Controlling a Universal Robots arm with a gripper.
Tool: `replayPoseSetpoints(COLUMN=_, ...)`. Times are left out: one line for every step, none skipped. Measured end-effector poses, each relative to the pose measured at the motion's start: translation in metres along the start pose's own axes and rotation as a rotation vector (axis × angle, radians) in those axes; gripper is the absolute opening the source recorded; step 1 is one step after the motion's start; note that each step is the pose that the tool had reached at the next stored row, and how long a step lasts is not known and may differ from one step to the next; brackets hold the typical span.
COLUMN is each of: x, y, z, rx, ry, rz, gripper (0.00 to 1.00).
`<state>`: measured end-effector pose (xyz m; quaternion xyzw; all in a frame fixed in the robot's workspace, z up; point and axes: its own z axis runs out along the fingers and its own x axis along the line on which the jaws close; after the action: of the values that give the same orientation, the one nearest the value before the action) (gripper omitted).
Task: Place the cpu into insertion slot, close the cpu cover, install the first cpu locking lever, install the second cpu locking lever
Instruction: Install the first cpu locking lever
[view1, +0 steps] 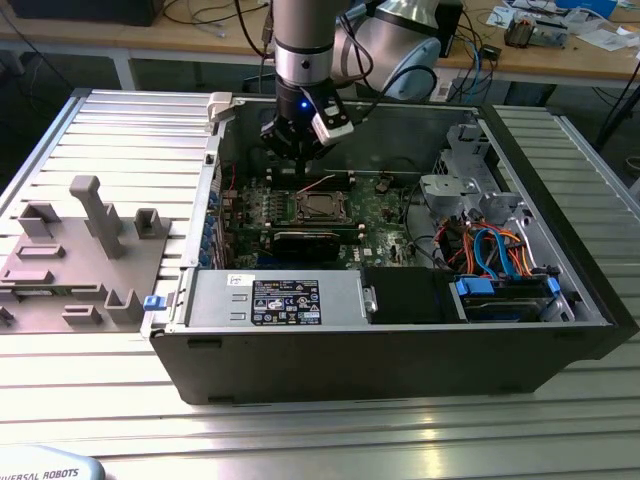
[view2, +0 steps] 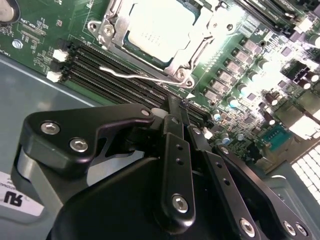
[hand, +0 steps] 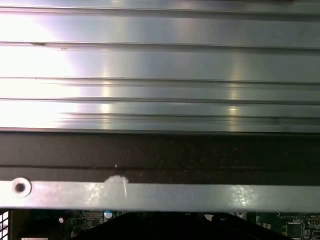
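Note:
The cpu (view2: 155, 27), dull silver, lies flat in the insertion slot (view1: 318, 206) on the green motherboard (view2: 50, 25). The cpu cover (view2: 114, 31), a silver frame, lies down around it. A thin wire locking lever (view2: 135, 75) runs along the socket's edge over the black memory slots; I cannot tell whether it is latched. My gripper (view2: 180, 106) hangs just beside the socket, above the memory slots, with its black fingers (view2: 172, 150) pressed together and nothing between them. In the exterior view the gripper (view1: 298, 158) hovers inside the open case, just behind the socket.
The open computer case (view1: 400, 350) lies on a grooved aluminium table (hand: 160, 65). A power supply (view1: 285, 300) sits at the front, with drive bays and coloured cables (view1: 495, 250) on the exterior view's right. A grey fixture block (view1: 80, 250) stands to the left.

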<state>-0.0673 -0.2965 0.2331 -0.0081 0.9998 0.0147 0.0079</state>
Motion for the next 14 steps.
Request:
replayPoseSetpoints(x=-0.0008, y=-0.0001, z=0.0004, rx=0.0, ry=0.0, rz=0.0, gripper=0.11)
replayPoseSetpoints(x=-0.0013, y=-0.0002, z=0.0006, rx=0.0001, ry=0.0001, rz=0.0, gripper=0.11)
replayPoseSetpoints(x=-0.0017, y=-0.0003, z=0.0007, rx=0.0002, ry=0.0002, rz=0.0, gripper=0.11)
replayPoseSetpoints(x=-0.002, y=-0.0004, z=0.0009, rx=0.0002, ry=0.0001, rz=0.0, gripper=0.11)
replayPoseSetpoints(x=-0.0022, y=-0.0007, z=0.0011, rx=0.0, ry=0.0, rz=0.0, gripper=0.11)
replayPoseSetpoints(x=-0.0024, y=-0.0009, z=0.0012, rx=0.0, ry=-0.0001, rz=0.0, gripper=0.11)
replayPoseSetpoints(x=-0.0026, y=-0.0015, z=0.0015, rx=-0.0001, ry=-0.0001, rz=0.0, gripper=0.11)
replayPoseSetpoints(x=-0.0032, y=-0.0017, z=0.0017, rx=0.0, ry=0.0, rz=0.0, gripper=0.11)
replayPoseSetpoints(x=-0.0038, y=-0.0018, z=0.0018, rx=0.0002, ry=0.0001, rz=0.0, gripper=0.11)
replayPoseSetpoints(x=-0.0046, y=-0.0019, z=0.0019, rx=0.0002, ry=0.0001, rz=0.0, gripper=0.11)
replayPoseSetpoints(x=-0.0057, y=-0.0019, z=0.0023, rx=0.0, ry=0.0, rz=0.0, gripper=0.11)
replayPoseSetpoints(x=-0.0062, y=-0.0019, z=0.0024, rx=0.0, ry=0.0, rz=0.0, gripper=0.11)
replayPoseSetpoints(x=-0.0068, y=-0.0019, z=0.0026, rx=0.0001, ry=0.0001, rz=0.0, gripper=0.11)
replayPoseSetpoints(x=-0.0071, y=-0.0019, z=0.0027, rx=0.0002, ry=0.0001, rz=0.0, gripper=0.11)
